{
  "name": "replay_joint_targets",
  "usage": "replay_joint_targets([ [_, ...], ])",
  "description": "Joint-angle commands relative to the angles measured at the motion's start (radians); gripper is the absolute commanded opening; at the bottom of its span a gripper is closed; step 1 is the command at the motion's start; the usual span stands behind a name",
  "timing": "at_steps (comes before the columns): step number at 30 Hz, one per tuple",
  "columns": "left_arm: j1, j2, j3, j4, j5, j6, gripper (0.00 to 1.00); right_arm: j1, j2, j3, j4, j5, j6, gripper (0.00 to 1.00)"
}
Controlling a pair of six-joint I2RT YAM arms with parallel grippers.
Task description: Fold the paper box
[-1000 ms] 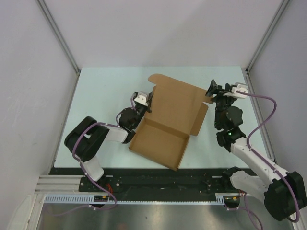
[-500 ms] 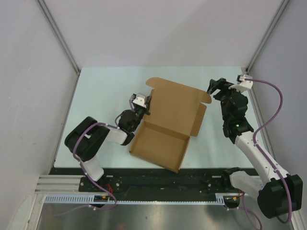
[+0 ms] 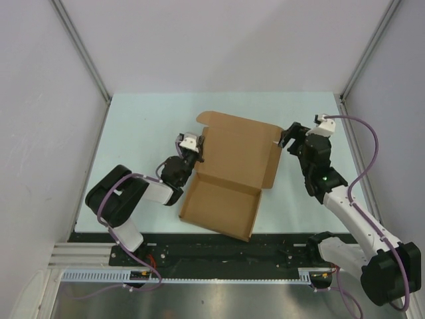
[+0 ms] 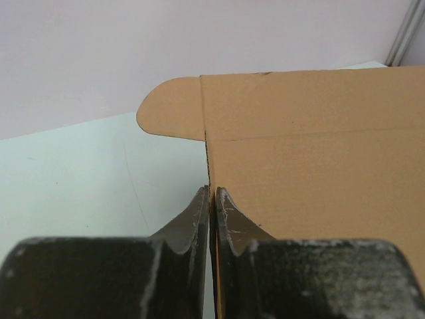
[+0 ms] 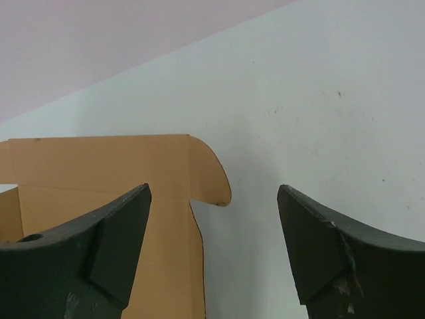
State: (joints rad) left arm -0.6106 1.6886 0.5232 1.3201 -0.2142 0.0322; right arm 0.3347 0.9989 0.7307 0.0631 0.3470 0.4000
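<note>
Paper box (image 3: 229, 179) lies in the middle of the pale green tabletop (image 3: 133, 133), plain brown on every face that shows. Its long axis runs from near to far, with the far end leaning a little to the right. The near half is a shallow tray (image 3: 222, 205) with raised side walls, one corner reaching close to the tabletop's near edge. The far half is the open lid (image 3: 239, 147), pointing away toward the far wall. The lid carries 2 rounded tabs, 1 at its far-left corner (image 4: 169, 113) and 1 at its right corner (image 5: 209, 176).

The left gripper (image 3: 198, 153) is at the left edge of the lid, just far of the tray's left corner. Its jaws are narrow, with only a thin slit between the fingers (image 4: 226, 212), and the lid's cardboard edge runs down into that slit, so it grips the paper box there.

The right gripper (image 3: 287, 137) sits just beside the lid's right corner. Its jaws are spread wide, with the right tab and bare tabletop between them, and they hold nothing.
</note>
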Motion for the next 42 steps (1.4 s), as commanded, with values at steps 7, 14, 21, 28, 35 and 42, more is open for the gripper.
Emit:
replay_joint_targets([
  [7, -0.006, -0.041, -0.022, 0.352, -0.063, 0.038, 0.14, 0.081, 0.089, -0.037, -0.017, -0.069, 0.077, 0.84],
  [14, -0.009, -0.076, -0.06, 0.329, -0.114, 0.054, 0.14, 0.161, 0.093, -0.099, -0.013, -0.049, 0.08, 0.76],
  [21, -0.02, -0.124, -0.1, 0.343, -0.132, 0.052, 0.14, 0.175, 0.127, -0.145, 0.044, -0.06, 0.097, 0.42],
  [28, -0.043, -0.174, -0.121, 0.311, -0.157, 0.046, 0.22, 0.187, 0.132, -0.185, 0.102, -0.079, 0.106, 0.09],
  [35, -0.048, -0.26, -0.086, 0.125, -0.234, -0.023, 0.45, 0.21, 0.07, -0.211, 0.207, 0.019, 0.039, 0.0],
  [42, 0.087, -0.438, 0.092, -0.542, -0.197, -0.268, 0.63, 0.187, 0.041, -0.186, 0.311, 0.078, -0.053, 0.0],
])
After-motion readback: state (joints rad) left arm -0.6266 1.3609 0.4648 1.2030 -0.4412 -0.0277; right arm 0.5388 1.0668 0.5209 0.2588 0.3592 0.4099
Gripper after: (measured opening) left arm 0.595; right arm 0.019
